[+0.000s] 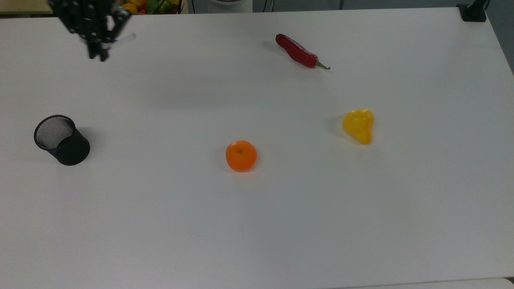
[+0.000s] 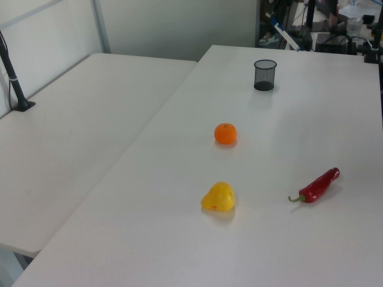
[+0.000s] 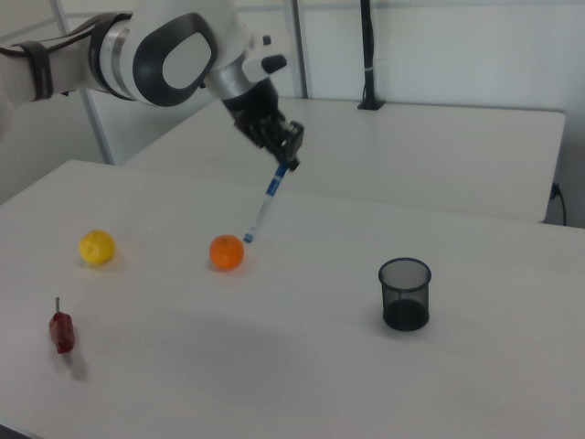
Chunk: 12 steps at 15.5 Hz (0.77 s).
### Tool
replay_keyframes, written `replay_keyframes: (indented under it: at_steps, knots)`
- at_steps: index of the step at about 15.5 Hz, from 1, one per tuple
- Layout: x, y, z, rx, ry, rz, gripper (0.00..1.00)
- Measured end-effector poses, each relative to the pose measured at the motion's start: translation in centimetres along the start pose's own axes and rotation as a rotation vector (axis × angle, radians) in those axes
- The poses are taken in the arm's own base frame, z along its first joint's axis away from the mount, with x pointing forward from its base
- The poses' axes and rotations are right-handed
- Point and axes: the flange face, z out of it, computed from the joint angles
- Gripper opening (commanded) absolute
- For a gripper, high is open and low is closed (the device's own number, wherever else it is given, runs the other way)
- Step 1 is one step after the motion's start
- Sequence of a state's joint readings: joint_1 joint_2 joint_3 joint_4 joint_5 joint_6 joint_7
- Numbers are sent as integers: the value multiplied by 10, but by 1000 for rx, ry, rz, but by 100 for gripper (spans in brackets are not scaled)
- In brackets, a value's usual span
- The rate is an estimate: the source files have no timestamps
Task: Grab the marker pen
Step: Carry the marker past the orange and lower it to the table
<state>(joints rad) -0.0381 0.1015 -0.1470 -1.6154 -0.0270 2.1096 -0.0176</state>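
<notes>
1. Marker pen [image 3: 266, 203]: a slim white body with a blue band, held in the air above the tabletop. In the right view it hangs tilted, upper end in the gripper, lower blue tip pointing down toward the orange. In the top view a pale stub of it [image 1: 122, 39] juts from the gripper toward the top view's right.
2. Gripper [image 3: 287, 155]: dark fingers closed on the upper end of the marker pen. In the top view it [image 1: 98, 50] sits near the far left corner of the tabletop, raised clear of the surface.
3. Arm [image 3: 174, 55]: white, with a rounded grey-faced joint, reaching in from the right view's upper left.
4. Orange [image 1: 241, 155]: resting on the tabletop near the middle. In the right view it [image 3: 226, 252] appears just below the pen's lower tip, though the pen is aloft and apart from it.
5. Mesh cup [image 1: 61, 139]: black, upright and open-topped, near the top view's left edge; well apart from the gripper.
6. Yellow fruit [image 1: 358, 125]: pear-shaped, lying toward the top view's right of the orange.
7. Red chilli [image 1: 299, 52]: green stem, lying at the far side of the tabletop, well apart from the other items.
8. Tabletop [image 1: 257, 224]: white and plain; a second white table [image 2: 72, 137] adjoins it on the left view's left.
</notes>
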Motion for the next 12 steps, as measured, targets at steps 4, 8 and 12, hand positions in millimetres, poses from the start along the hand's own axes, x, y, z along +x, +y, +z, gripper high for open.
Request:
replay_keyframes:
  at_steps: [4, 8, 12]
  knots:
    - [-36, -52, 39, 33, -232, -82, 0]
    - [-75, -123, 78, 92, -358, -174, 0]
    - [-103, -170, 102, 130, -418, -237, 0]
